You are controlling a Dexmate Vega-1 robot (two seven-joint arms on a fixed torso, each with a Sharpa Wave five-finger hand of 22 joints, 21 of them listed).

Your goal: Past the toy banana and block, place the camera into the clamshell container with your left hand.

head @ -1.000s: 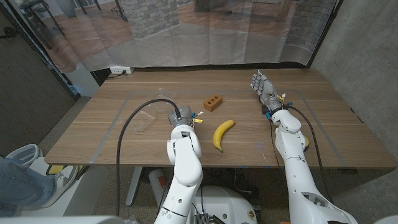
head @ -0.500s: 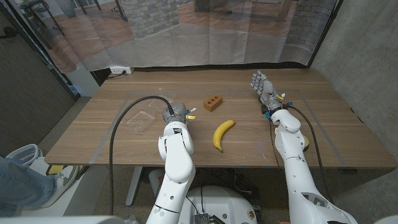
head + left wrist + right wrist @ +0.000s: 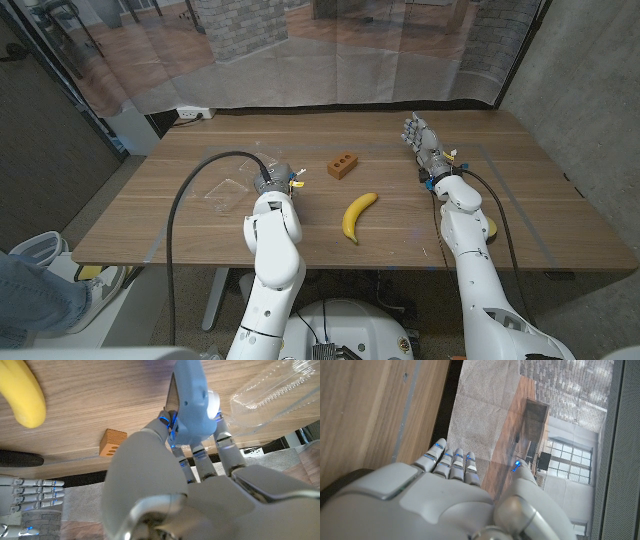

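My left hand grips a pale blue toy camera in its fingers. It hovers over the table just right of the clear clamshell container, whose plastic shell lies close beside the camera in the left wrist view. Right of that hand, the brown block and the yellow toy banana lie on the wood. The banana and block also appear in the left wrist view. My right hand stands at the far right, fingers straight and holding nothing.
The wooden table carries grey tape lines. A plastic curtain hangs behind its far edge. A person's leg and shoe are at the near left, off the table.
My left hand has carried the camera leftward, away from the banana and block, to just beside the clamshell container. The right hand has stayed still.
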